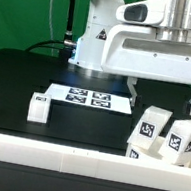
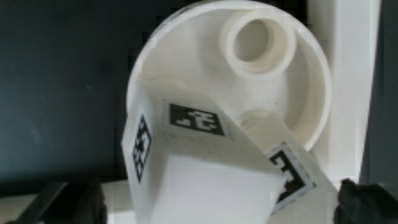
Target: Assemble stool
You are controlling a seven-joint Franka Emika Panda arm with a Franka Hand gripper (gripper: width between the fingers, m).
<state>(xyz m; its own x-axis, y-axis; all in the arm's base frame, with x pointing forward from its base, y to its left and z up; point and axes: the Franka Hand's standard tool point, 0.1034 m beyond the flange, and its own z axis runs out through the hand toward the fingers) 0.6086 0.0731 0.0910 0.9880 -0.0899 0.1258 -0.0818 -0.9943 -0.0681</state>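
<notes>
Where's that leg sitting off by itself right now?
In the exterior view the lone leg stands on the table toward that view's left, beside the left end of the marker board, apart from the tagged parts clustered at the right.

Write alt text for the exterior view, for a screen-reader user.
The open, empty gripper hangs over a cluster of white tagged stool parts at the exterior view's right. Further left on the black table sit the marker board and a lone tagged leg; a white border rail runs across the front.
</notes>
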